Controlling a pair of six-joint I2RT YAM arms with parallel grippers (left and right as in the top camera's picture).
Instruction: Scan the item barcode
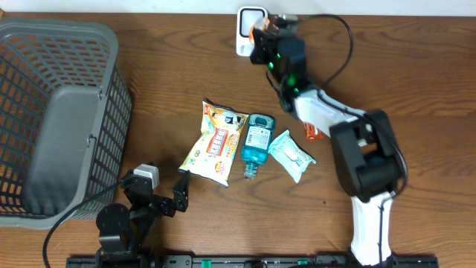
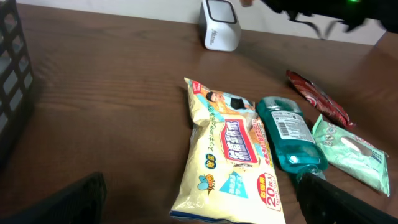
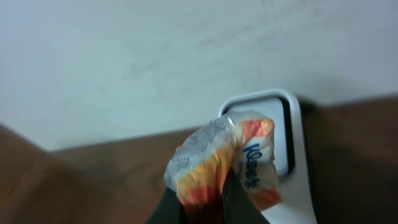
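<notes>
Packet (image 3: pixel 219 155) pinched in right tool (image 3: pixel 208 206), before scanner (image 3: pixel 298 143).

The table (image 1: pixel 171 67) is dark brown wood with visible grain and a low sheen. The basket (image 1: pixel 111 126) is matt grey plastic mesh. The scanner (image 1: pixel 247 37) has a smooth, glossy white plastic shell. The small packet (image 3: pixel 221 155) is crinkled film, silvery and orange. The yellow pack (image 1: pixel 214 143) is shiny, wrinkled plastic film. The bottle (image 1: pixel 258 141) is translucent teal plastic with a paper label. The green pouch (image 1: pixel 291 155) is soft, satiny film, and the red wrapper (image 2: pixel 317 98) is glossy.
</notes>
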